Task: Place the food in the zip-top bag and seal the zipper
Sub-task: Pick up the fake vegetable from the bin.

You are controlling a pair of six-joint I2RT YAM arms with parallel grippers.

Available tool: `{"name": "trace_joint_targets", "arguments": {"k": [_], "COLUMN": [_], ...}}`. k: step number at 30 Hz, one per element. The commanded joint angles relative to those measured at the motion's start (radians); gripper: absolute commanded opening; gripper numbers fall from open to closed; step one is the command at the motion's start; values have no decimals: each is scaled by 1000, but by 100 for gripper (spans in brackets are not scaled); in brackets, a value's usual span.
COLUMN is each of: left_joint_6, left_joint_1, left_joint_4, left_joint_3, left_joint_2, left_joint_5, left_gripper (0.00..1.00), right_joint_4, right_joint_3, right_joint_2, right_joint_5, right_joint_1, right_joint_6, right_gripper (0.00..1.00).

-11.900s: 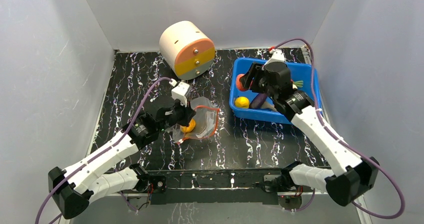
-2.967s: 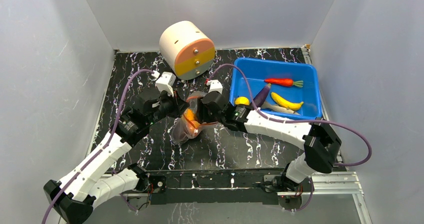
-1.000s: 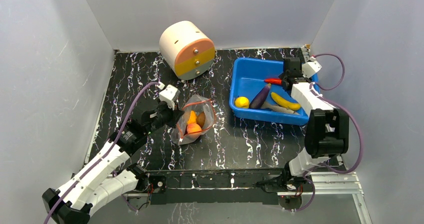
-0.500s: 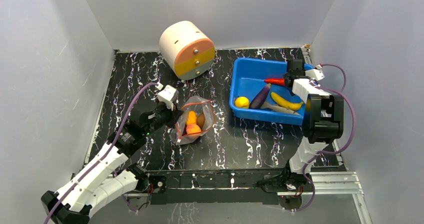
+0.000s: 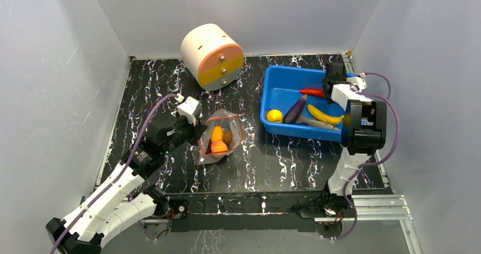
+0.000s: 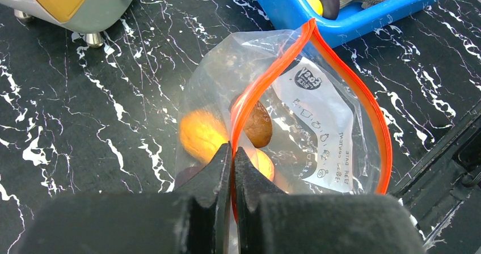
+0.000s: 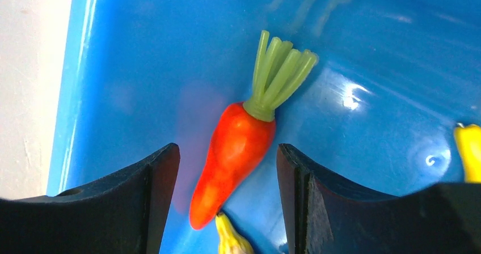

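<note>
You are in the loading step. A few round pieces (image 5: 218,140) already sit inside the bag (image 6: 317,112). The carrot (image 7: 235,152), the banana (image 5: 324,114), the eggplant (image 5: 296,109) and a yellow ball (image 5: 274,115) lie in the blue bin (image 5: 283,81) at the far right corner of the tabletop (image 5: 272,157). The carrot looks like your current target.

Your right hand (image 7: 226,147) hangs over the carrot with its fingers apart, one on each side. Neither finger touches it, as far as the wrist view shows. As I judge it, the next move calls for a drop toward the bin floor and a close across the carrot's thick body rather than its green top. A carry to the bag's mouth would follow. Mind the yellow tip lying right at the carrot's narrow end, because you could catch it too.

Your left hand (image 6: 231,152) is pinched together on the bag's rim, right on the zipper (image 6: 368,101), and holds the mouth open. The bag rests near the middle of the tabletop, apart from the bin. Sealing is not yet begun.

Your right arm rises steeply from the near right edge, folds high, and reaches over the bin's right wall. Your left arm stretches low from the near left corner toward the middle.
</note>
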Motion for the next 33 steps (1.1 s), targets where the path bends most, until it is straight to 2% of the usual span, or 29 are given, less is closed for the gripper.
{"name": "trace_joint_targets", "arguments": {"k": [1, 11, 17, 26, 33], "left_joint_6": [13, 11, 14, 16, 19], "left_joint_1": [7, 5, 6, 6, 6], "left_joint_4": [3, 4, 3, 2, 4], "left_joint_3": [-8, -12, -12, -13, -15], "left_joint_2": [-20, -24, -20, -28, -19], "left_joint_5": [-5, -3, -8, -20, -13], "left_gripper": [0, 0, 0, 0, 0], "right_joint_4": [-13, -65, -65, -33, 43], "right_joint_3": [60, 85, 72, 45, -31], "right_joint_2": [38, 90, 102, 73, 7], "right_joint_5": [10, 27, 35, 29, 21], "right_joint_1": [-13, -14, -19, -23, -23], "right_joint_6": [59, 107, 96, 5, -64], "right_gripper": [62, 61, 55, 37, 30]}}
